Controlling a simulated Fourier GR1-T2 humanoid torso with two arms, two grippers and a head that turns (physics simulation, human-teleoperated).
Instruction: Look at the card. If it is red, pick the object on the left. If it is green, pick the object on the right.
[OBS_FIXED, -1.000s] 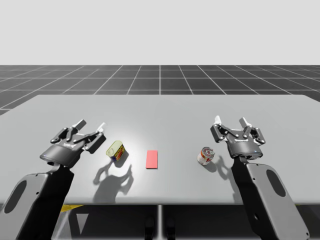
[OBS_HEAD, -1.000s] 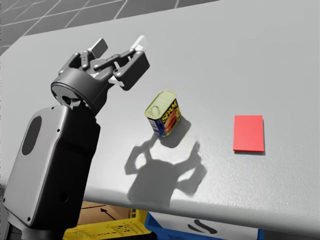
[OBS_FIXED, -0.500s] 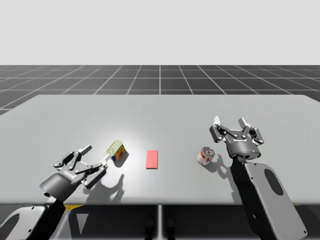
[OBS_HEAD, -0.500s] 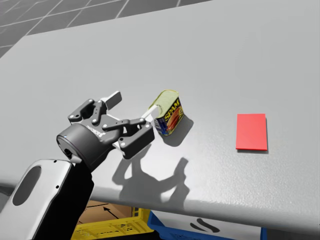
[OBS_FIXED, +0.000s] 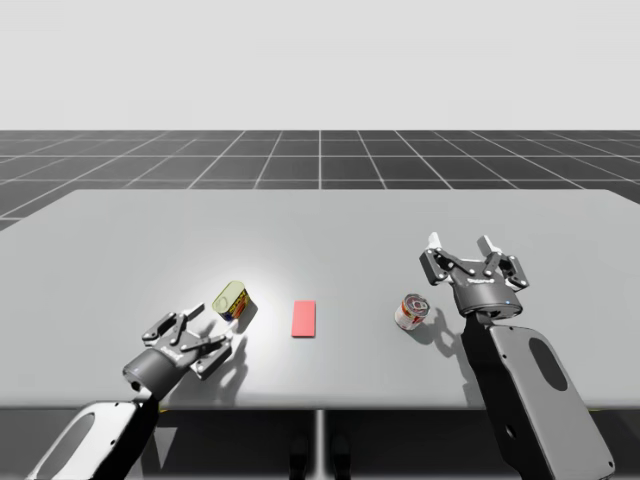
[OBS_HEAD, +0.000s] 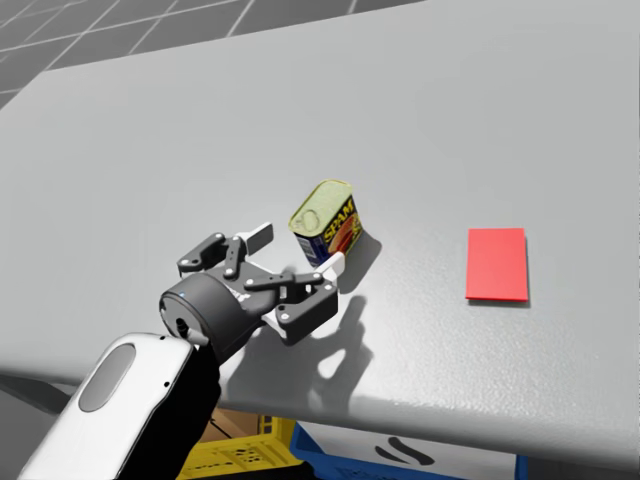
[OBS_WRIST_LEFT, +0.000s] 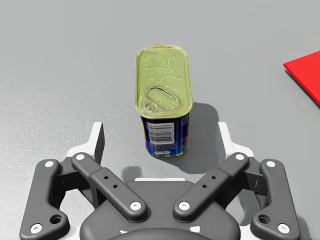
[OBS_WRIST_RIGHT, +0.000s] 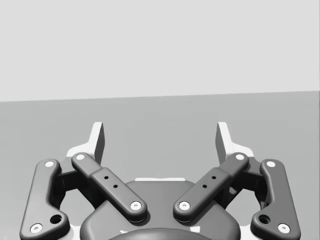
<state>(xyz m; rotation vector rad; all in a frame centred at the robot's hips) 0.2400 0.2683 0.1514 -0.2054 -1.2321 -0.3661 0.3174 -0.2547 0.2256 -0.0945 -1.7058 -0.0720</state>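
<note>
The flat red card (OBS_FIXED: 304, 318) calls for the left object: the blue rectangular metal tin with gold lid (OBS_WRIST_LEFT: 163, 107), standing on the table just ahead of my spread left hand (OBS_WRIST_LEFT: 161, 145). Next: advance, then pinch its sides.

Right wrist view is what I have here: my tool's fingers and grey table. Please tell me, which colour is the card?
Observer: The card is red. It lies flat between the two cans.
Operator: So the left object. Where is it now?
Observer: The blue rectangular can stands upright just ahead of the open left tool.
Operator: And my right tool, is it near anything?
Observer: The right tool is open, beside the round can and apart from it.
</note>
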